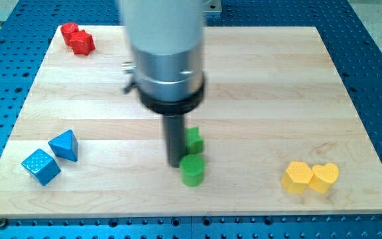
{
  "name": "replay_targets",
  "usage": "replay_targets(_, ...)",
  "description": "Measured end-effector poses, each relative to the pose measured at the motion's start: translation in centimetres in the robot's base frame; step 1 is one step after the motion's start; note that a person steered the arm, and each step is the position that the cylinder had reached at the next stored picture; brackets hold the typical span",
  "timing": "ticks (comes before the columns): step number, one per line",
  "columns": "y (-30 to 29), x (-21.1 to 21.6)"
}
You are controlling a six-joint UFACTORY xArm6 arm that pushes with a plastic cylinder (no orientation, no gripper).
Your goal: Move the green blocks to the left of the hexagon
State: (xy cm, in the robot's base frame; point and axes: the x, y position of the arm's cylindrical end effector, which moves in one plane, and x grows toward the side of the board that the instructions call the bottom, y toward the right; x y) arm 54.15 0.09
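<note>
My tip stands on the wooden board just left of two green blocks. A green block, partly hidden by the rod, lies to the tip's upper right. A green cylinder sits at the tip's lower right, very close to it. A yellow hexagon lies at the view's lower right, touching a yellow heart on its right. The green blocks are well to the left of the hexagon.
Two red blocks lie together at the board's top left corner. A blue triangular block and a blue cube lie at the lower left. The arm's large grey body hides the board's upper middle.
</note>
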Motion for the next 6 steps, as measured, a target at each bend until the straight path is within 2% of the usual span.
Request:
replay_targets(1, -0.3, 0.2)
replay_targets(2, -1.9, 3.1)
replay_targets(3, 7.3, 3.7)
replay_targets(4, 2.9, 2.5)
replay_targets(5, 9.0, -2.8)
replay_targets(6, 6.8, -5.7)
